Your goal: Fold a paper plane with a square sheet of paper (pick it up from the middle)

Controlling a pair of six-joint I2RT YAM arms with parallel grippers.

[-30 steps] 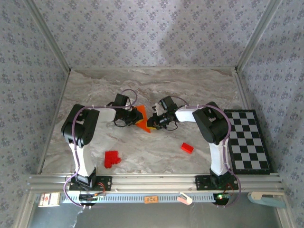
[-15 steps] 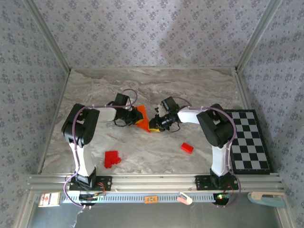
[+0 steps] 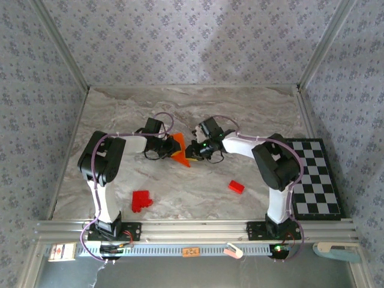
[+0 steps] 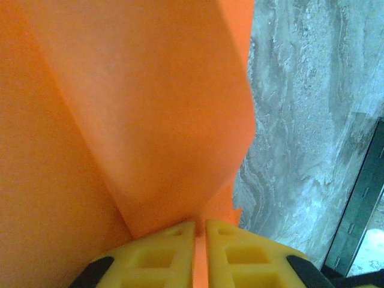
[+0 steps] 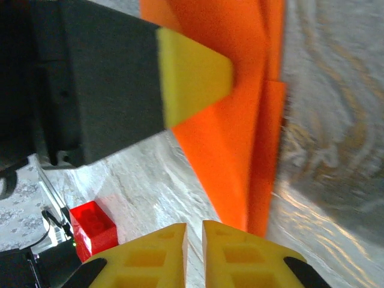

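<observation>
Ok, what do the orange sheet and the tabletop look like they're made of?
Orange sheet: thin matte paper, by its crisp creases and soft bend. Tabletop: grey veined stone look with slight sheen; real marble or a printed laminate, cannot tell.

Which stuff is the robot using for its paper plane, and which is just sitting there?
For the job:
- orange paper, pressed down under the left gripper

Just lying about:
- red block cluster
- single red block
- chequered board
</observation>
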